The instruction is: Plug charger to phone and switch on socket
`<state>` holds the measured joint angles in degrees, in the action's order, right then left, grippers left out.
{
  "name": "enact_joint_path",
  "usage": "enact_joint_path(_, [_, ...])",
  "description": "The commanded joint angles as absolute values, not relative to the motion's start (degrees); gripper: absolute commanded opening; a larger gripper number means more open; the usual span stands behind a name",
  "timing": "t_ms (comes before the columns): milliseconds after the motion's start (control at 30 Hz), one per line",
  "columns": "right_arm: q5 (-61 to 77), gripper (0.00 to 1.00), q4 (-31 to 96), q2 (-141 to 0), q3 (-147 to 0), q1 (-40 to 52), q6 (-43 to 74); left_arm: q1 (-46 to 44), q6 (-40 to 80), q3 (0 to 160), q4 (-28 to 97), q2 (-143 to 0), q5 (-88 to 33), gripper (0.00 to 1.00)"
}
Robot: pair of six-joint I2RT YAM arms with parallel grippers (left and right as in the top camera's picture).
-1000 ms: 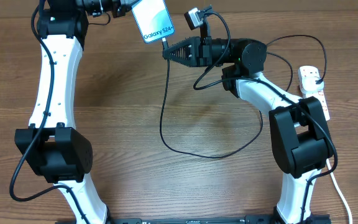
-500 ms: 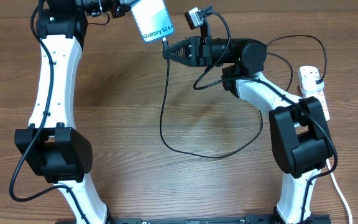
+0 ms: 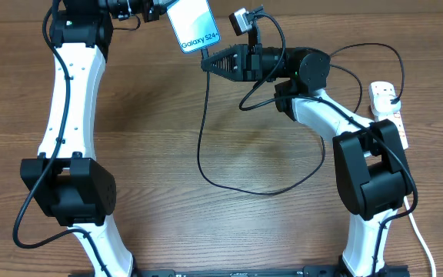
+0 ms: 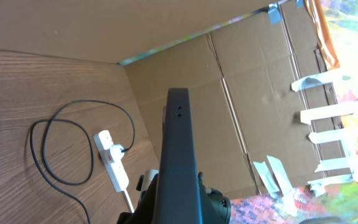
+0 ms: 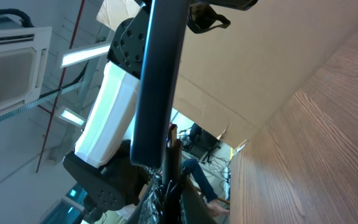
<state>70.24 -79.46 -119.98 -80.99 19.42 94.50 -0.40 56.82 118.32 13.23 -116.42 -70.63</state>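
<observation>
Both sets of jaws are shut on something. Near the far edge of the table (image 3: 168, 154), the left jaws clamp the phone (image 3: 194, 25) up in the air, its lit screen facing the overhead camera (it reads Galaxy S24+). The right jaws pinch the charger (image 3: 203, 146) close to its connector tip, right at the phone's lower edge. The tip seems to touch the phone there, though I cannot tell whether it is seated. The black cable hangs in a loose loop over the table and runs to the socket (image 3: 384, 104) by the right edge, where its plug sits in an outlet.
</observation>
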Motion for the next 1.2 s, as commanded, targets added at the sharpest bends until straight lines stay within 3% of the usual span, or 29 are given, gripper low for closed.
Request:
enact_joint_path(0, [69.76,0.04,-79.72,-119.92,-81.38,18.94,95.22,0.3,55.29,118.96,12.53,-116.75,-69.54,0.04])
enact_joint_path(1167, [69.71,0.04,-79.72,-119.92,-81.38,18.94,95.37,-1.17,55.29,118.96,12.58,-116.75,-70.13,0.04])
